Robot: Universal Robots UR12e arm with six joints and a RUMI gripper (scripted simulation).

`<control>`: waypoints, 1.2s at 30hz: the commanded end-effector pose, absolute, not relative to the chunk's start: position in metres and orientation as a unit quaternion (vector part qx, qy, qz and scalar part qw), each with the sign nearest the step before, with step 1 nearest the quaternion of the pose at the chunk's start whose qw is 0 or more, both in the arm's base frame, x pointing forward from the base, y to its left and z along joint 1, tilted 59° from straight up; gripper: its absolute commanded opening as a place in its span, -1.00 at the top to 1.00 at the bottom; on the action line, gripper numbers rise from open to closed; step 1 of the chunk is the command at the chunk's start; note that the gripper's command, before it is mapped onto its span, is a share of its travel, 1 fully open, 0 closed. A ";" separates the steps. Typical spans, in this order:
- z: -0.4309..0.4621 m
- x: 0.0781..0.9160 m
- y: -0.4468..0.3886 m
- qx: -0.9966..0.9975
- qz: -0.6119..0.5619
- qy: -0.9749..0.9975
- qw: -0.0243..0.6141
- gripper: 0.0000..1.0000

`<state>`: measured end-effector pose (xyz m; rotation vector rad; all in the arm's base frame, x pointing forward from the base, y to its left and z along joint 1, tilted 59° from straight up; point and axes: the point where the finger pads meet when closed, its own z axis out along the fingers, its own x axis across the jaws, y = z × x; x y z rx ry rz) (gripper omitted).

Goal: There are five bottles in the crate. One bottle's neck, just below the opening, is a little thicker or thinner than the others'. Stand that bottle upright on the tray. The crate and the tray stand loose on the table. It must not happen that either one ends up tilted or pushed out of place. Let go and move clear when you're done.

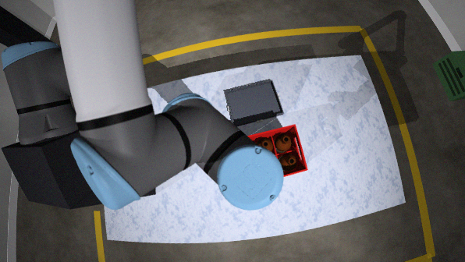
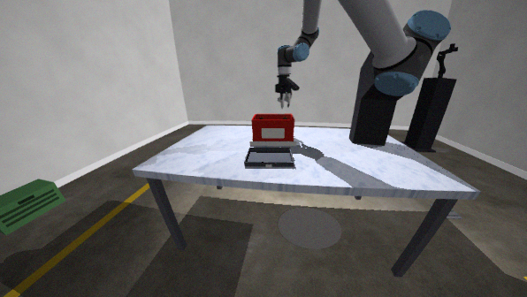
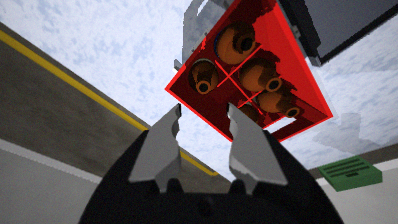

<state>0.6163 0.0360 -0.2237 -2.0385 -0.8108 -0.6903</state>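
Observation:
The red crate (image 1: 290,128) (image 2: 256,133) (image 3: 285,45) stands on the table, divided into compartments. Five brown bottles stand in it; in the wrist view they are one at the top (image 3: 232,42), one at the left (image 3: 202,72), one in the middle (image 3: 256,74), one at the right (image 3: 274,101) and one (image 3: 250,114) partly hidden by a finger. I cannot tell which neck differs. The dark grey tray (image 1: 253,99) (image 2: 271,157) (image 3: 350,25) lies beside the crate, with nothing on it. My gripper (image 2: 286,107) (image 3: 203,104) is partly open and empty above the crate; the arm hides it in the top view.
The arm's blue wrist joint (image 1: 250,177) covers part of the crate from above. The crate's upright walls and inner dividers surround the bottles. The table (image 1: 351,168) (image 2: 186,155) extends around both. A green box (image 1: 452,76) (image 2: 31,204) (image 3: 351,172) is off the table.

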 end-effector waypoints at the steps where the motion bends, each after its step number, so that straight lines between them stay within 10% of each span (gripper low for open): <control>1: -0.224 0.617 0.036 -0.809 -0.274 -0.322 0.408 0.24; 36: -0.240 0.622 0.061 -0.809 -0.274 -0.322 0.408 0.24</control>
